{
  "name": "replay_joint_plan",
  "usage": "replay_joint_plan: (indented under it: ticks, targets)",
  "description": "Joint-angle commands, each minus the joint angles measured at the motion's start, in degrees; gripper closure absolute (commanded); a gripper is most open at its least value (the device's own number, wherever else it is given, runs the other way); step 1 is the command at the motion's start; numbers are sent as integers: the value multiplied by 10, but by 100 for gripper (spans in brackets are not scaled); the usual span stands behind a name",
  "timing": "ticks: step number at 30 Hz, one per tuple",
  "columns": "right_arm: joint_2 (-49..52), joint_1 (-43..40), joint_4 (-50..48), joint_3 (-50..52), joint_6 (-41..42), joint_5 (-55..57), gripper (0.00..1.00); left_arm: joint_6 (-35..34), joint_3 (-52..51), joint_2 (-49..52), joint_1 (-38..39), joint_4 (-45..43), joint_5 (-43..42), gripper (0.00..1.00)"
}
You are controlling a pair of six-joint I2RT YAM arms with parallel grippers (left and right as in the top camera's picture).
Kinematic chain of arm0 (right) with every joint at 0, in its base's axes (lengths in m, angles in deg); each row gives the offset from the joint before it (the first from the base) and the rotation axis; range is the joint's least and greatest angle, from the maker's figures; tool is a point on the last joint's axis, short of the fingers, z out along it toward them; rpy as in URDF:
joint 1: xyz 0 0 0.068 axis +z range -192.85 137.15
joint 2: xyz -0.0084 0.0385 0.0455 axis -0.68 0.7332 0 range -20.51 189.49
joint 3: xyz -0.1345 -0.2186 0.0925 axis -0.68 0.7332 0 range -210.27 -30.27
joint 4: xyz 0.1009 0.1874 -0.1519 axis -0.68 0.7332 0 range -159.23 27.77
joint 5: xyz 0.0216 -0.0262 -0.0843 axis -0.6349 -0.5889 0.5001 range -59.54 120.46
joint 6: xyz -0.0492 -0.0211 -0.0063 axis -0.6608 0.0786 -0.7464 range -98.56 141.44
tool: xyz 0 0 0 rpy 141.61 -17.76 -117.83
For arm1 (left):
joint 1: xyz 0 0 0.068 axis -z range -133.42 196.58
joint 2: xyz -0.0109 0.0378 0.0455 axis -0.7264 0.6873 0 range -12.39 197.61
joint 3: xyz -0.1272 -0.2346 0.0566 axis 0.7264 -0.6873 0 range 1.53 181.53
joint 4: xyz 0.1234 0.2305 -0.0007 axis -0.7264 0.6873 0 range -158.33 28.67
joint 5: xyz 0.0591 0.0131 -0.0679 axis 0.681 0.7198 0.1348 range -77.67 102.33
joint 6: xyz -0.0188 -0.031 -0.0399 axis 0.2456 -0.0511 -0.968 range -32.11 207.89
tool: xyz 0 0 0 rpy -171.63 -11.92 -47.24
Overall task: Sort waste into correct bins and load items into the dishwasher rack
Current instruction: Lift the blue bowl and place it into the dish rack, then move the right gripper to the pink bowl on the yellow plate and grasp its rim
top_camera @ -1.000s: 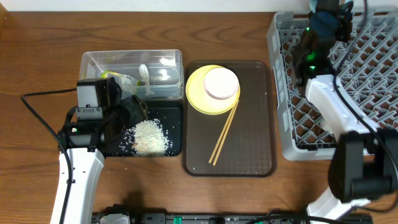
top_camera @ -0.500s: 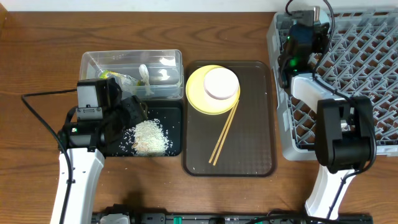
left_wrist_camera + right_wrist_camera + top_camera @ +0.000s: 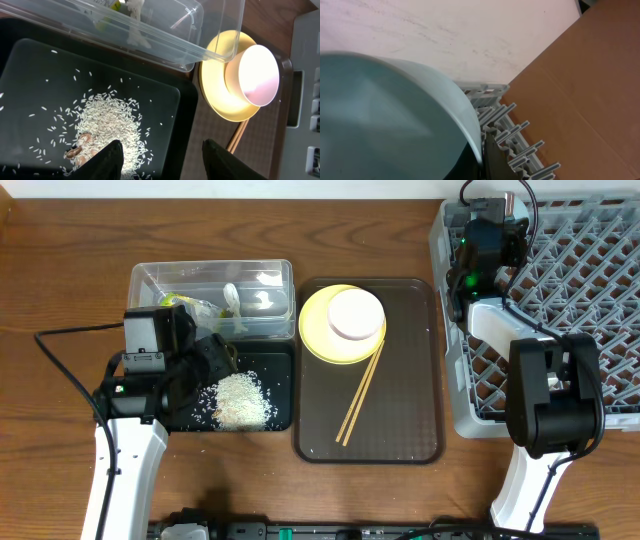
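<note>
Evidently the right gripper (image 3: 488, 225) pinches the light blue bowl (image 3: 385, 115) by its smooth, glossy rim. It holds the bowl over the far-left corner of the grey lattice dishwasher rack (image 3: 600, 280), probably to seat it among the pegs. The left gripper (image 3: 162, 150) hangs spread above loose rice grains (image 3: 107, 130) on the matte black tray (image 3: 187, 115). The crumpled wrapper (image 3: 185, 305) lies in the clear tub (image 3: 280, 275).

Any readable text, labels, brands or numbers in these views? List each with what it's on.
No legible text in any view.
Wrapper in the tub: any print is too small to read.
Plate, blue bowl, rack: no markings seen.
</note>
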Motion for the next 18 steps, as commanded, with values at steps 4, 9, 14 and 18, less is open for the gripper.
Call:
replay_joint_plan:
  ticks: [4,9,14,18]
  targets:
    - [14,10,38,-3,41,0,99,12,2,-3,-2,2,5,46]
    - [13,25,86,-3,77,0,99,12,2,-3,-2,2,5,46]
    - [5,44,126,-3,83,4,99,12,2,-3,-2,4,5,46]
    - [-17,52,200,-3,148,0,99,12,2,-3,-2,6,5,46]
